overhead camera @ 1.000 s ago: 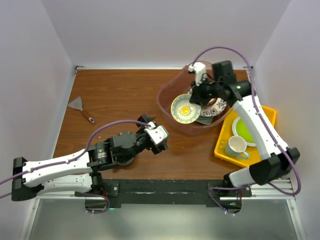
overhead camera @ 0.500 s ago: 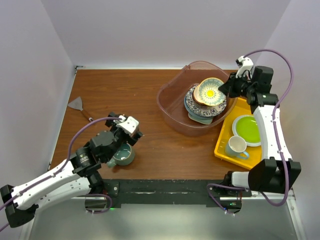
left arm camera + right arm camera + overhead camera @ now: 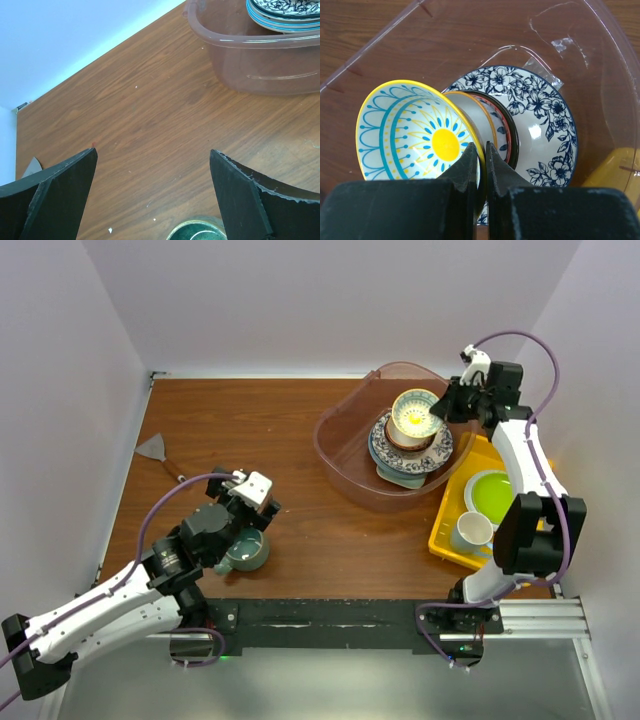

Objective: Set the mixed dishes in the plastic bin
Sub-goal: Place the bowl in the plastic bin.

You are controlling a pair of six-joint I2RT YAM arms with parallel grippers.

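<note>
Your right gripper is clamped on the rim of the yellow-rimmed ceramic bowl with teal arcs and a yellow sun centre, one finger inside and one outside. That bowl sits tilted on top of the stack inside the large translucent pinkish plastic bin, which stands toward the far right corner of the brown wooden surface. Under it you can see a red-rimmed patterned bowl and a white plate with blue flowers. Treat all of this as glazed crockery: stiff, fairly heavy for a rim pinch, slick, and likely to chip if it drops onto the stack, so a low, gentle release looks wise.

Your left gripper hangs with its fingers spread wide and nothing between them, above the grey-teal glazed mug that stands upright near the near edge, left of centre. The mug looks compact and sturdy. Its wall at the rim, one finger in and one out, seems the surest hold, since the rounded glazed outside may slip.
</note>
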